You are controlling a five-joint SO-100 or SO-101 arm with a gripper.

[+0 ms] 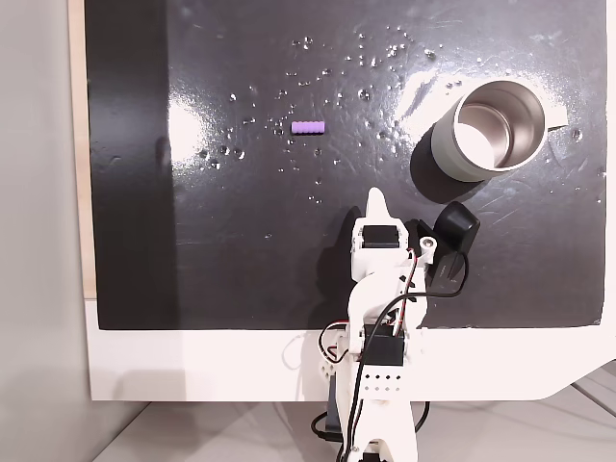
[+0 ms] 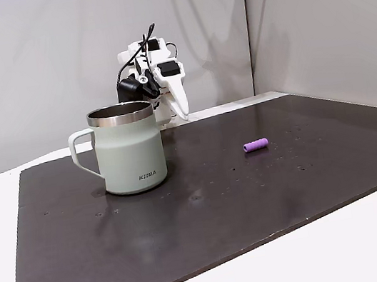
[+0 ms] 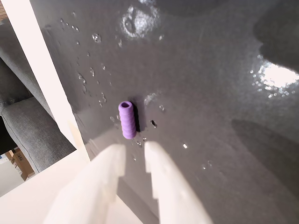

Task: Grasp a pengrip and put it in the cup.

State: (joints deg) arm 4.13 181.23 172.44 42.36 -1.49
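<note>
Purple pengrip (image 3: pixel 127 119) is lying loose on the dark mat (image 3: pixel 210 93), well apart from the cup (image 1: pixel 493 130). I'm hovering my gripper (image 3: pixel 134 150) just short, slightly parted, empty; I'm judging it needs wider fingers straddling the tube crosswise.

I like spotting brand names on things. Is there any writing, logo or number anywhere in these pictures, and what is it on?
"KIRA" is my best reading of the small dark letters low on the side of the cup in a fixed view; they are tiny, so the middle letters are uncertain.
I can read no writing on the purple pen grip, the dark mat or the white arm.
</note>
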